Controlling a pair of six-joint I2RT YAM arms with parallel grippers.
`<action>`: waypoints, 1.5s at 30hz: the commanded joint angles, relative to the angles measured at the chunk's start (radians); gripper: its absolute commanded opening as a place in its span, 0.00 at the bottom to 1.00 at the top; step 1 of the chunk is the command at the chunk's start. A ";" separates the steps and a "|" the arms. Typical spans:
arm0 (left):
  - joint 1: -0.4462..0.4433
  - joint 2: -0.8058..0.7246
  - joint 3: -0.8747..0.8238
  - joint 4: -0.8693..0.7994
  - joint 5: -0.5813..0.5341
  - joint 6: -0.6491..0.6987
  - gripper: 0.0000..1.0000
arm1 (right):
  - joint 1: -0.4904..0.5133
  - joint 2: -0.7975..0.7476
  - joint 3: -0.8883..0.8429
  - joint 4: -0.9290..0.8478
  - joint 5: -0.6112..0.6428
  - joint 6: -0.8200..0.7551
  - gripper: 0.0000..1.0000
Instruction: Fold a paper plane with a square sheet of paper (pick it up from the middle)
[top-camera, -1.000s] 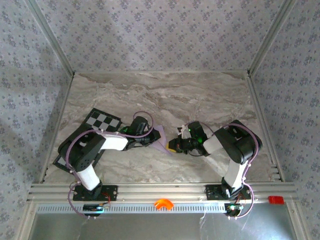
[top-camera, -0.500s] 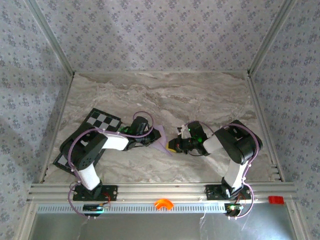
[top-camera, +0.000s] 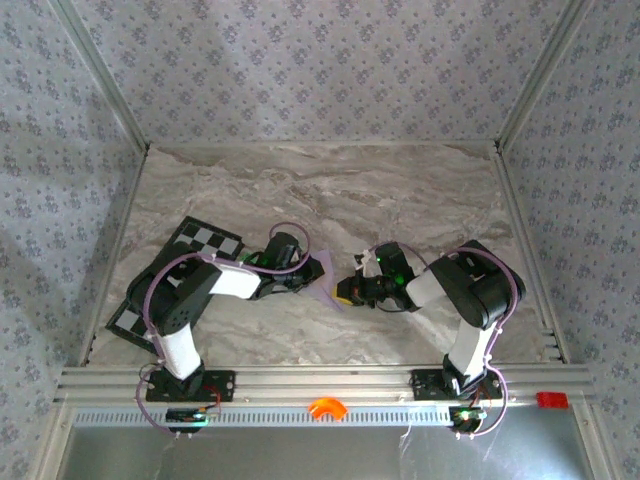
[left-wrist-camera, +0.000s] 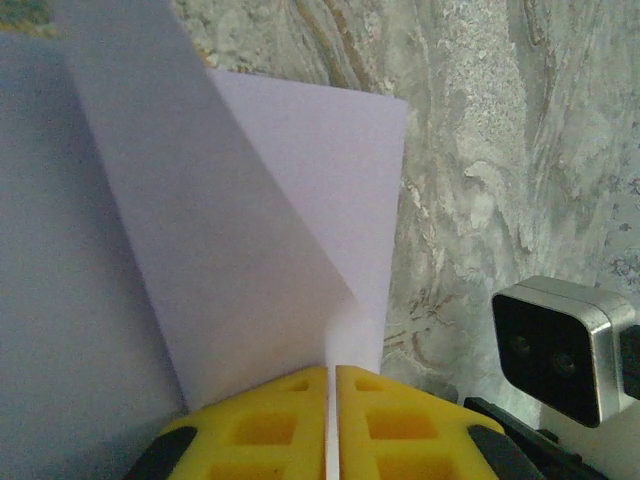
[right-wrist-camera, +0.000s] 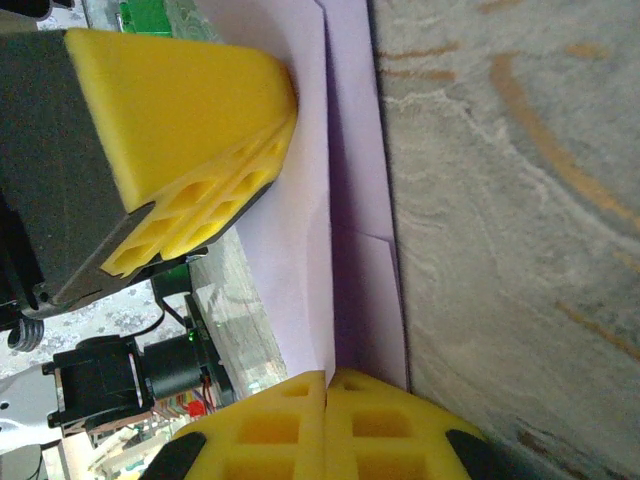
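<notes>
The square sheet of paper (top-camera: 325, 279) is pale lilac and folded into a narrower creased shape, held just above the marble table between the two arms. My left gripper (top-camera: 308, 279) is slightly open at its left side and my right gripper (top-camera: 346, 292) is shut on its lower right end. From the left wrist, the sheet (left-wrist-camera: 260, 220) rises from my slightly open left gripper (left-wrist-camera: 331, 400) with a diagonal fold. From the right wrist, layered edges of the sheet (right-wrist-camera: 330, 180) run into my shut right gripper (right-wrist-camera: 327, 405), and a left finger (right-wrist-camera: 190, 120) presses its far end. No finished paper plane is in view.
A black-and-white checkered board (top-camera: 205, 240) lies at the left under the left arm. The marble table (top-camera: 400, 190) stretches behind the grippers to the patterned walls. An orange piece (top-camera: 325, 407) and a red piece (top-camera: 551, 400) sit on the front rail.
The left arm's elbow has shifted slightly to the right. The right gripper stays shut on the paper, which has hardly moved.
</notes>
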 joint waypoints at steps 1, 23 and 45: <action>-0.005 0.023 0.023 -0.036 0.014 0.018 0.11 | 0.020 0.035 0.000 -0.121 0.088 -0.027 0.00; -0.011 0.061 0.042 -0.150 0.006 0.060 0.08 | 0.029 -0.122 0.058 -0.318 0.093 -0.090 0.18; -0.013 0.061 0.037 -0.142 0.008 0.056 0.08 | 0.077 -0.169 0.046 -0.520 0.142 -0.182 0.14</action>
